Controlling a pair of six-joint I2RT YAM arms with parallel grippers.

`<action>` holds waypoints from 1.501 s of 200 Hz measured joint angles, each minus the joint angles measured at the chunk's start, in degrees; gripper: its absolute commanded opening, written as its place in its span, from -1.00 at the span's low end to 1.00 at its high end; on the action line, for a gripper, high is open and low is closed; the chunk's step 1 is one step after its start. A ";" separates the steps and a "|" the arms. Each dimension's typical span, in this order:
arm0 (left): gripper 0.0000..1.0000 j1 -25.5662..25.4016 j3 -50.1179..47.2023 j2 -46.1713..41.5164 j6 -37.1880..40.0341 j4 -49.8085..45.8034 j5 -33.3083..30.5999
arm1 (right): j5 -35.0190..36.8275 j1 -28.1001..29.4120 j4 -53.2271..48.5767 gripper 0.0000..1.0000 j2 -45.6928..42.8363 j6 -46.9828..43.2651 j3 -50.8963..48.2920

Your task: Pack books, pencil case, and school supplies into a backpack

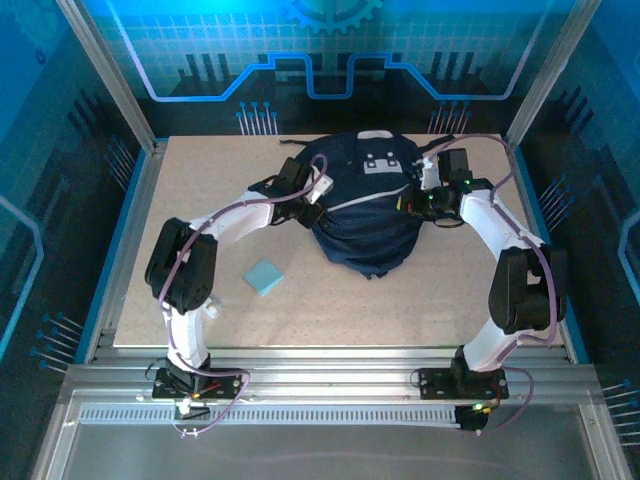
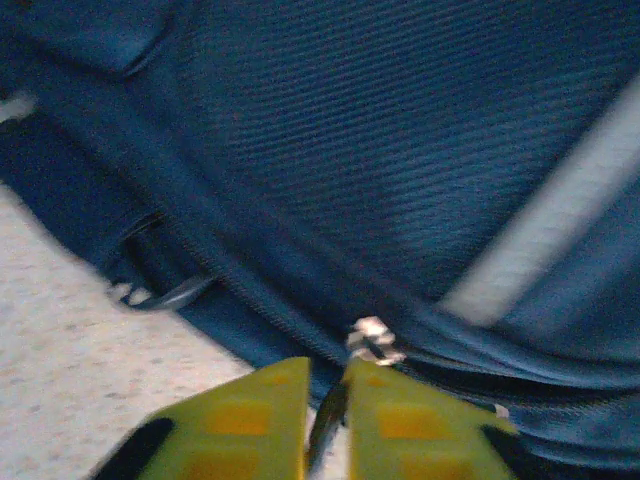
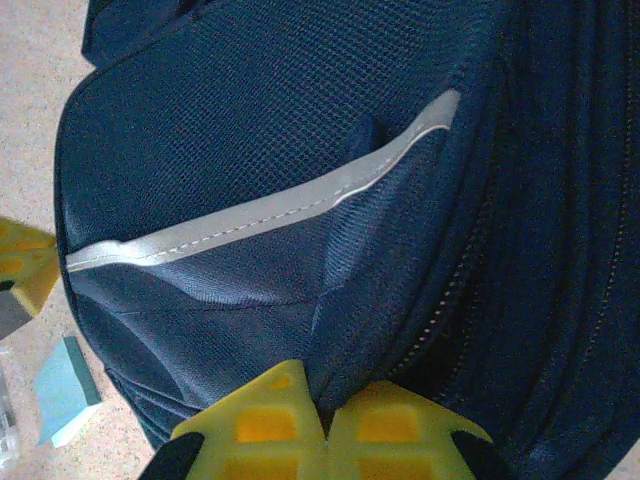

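Right tool [image 3: 325,400] pinches a fold of ribbed navy fabric on the backpack [image 3: 250,130]. Left tool [image 2: 328,390], jaws narrow, sits by the metal zipper pull [image 2: 372,340]; whether it grips, I cannot tell.

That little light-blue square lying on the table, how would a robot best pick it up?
Probably from straight above, pinching two opposite edges of the light-blue pad. It lies flat on the table, turned askew, so the jaws would need turning to match.
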 measured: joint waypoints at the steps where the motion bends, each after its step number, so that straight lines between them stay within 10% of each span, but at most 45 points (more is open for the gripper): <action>1: -0.50 0.04 0.17 0.13 -0.22 0.00 -0.37 | 0.00 0.00 0.04 -1.00 0.00 -0.04 0.02; 65: 0.41 6.49 -0.22 -0.61 -8.92 -2.54 -17.40 | 4.11 -2.36 -1.07 -0.86 0.02 -1.79 0.09; 135: 0.98 5.53 -11.13 -17.49 -25.40 -9.51 -11.45 | 5.49 4.74 -3.39 1.00 -4.94 1.60 0.68; 224: 0.98 5.40 -35.60 -34.03 -57.00 -12.22 -5.73 | 8.13 19.63 -2.43 1.00 -11.63 3.43 -5.01; 300: 0.98 2.86 -35.63 -25.00 -73.90 -10.69 -6.16 | 8.13 25.51 0.55 1.00 -6.29 4.90 -4.98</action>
